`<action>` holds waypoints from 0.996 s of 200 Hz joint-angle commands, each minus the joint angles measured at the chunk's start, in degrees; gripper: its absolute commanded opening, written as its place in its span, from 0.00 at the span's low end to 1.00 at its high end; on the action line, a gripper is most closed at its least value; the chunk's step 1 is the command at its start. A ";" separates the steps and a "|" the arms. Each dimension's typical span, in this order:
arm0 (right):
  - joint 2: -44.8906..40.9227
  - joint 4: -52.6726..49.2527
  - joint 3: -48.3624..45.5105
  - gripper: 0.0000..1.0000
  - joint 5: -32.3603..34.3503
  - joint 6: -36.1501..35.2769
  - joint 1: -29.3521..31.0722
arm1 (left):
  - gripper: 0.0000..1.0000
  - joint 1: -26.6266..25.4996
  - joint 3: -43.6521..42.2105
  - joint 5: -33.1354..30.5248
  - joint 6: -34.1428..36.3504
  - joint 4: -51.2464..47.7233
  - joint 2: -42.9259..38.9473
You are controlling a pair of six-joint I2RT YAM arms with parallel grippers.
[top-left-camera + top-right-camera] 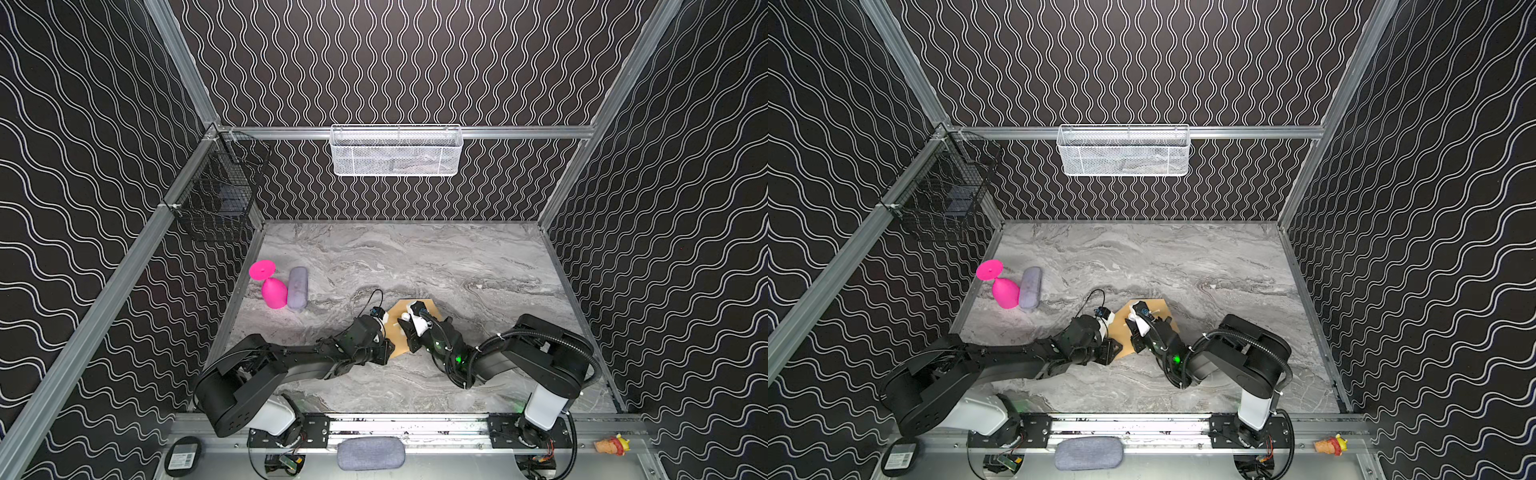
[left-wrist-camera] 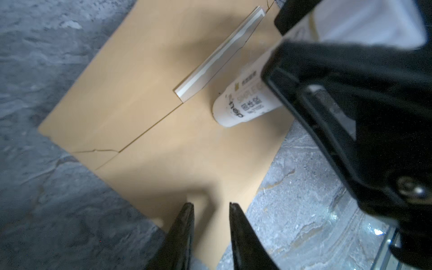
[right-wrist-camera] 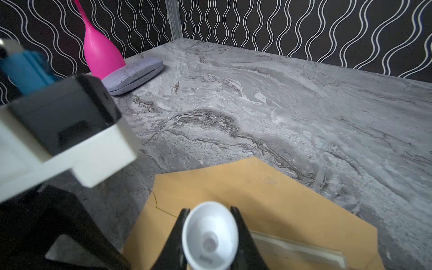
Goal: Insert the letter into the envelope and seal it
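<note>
Right gripper (image 3: 209,209), lower centre, clamped a glue stick (image 3: 210,236) above the envelope (image 3: 268,194), left gripper (image 2: 210,204) parted and empty; sealing seemed underway, needing glue applied.

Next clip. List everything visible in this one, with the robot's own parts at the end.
envelope: 1, kraft brown, flat at table centre
pale strip: 1, off-white, along the envelope's flap edge; cannot tell whether it is the letter
white tube: 1, white with print, over the envelope
goblet: 1, pink, upside down, table's left rear
glasses case: 1, grey-lilac, beside the goblet
mesh basket: 1, white, back rail
wire basket: 1, black, left rail
pad: 1, grey, front rail
labelled disc: 1, black, front left
toy: 1, yellow-red, front right
table: 1, grey marble
left claw: 1, black, open over the envelope's edge
right claw: 1, black, shut on the white tube
</note>
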 commanded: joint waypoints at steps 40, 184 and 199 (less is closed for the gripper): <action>-1.24 -0.57 -4.38 0.00 4.96 0.55 -5.81 | 0.31 -0.15 -0.76 0.53 -1.20 -11.92 1.18; -6.28 -3.08 -6.25 0.00 8.37 -0.98 -15.02 | 0.30 -0.52 -1.11 0.78 -1.12 -11.16 1.69; -9.67 -3.31 -6.24 0.00 4.32 -2.25 -14.86 | 0.30 -0.50 -1.02 0.88 -1.04 -11.03 1.81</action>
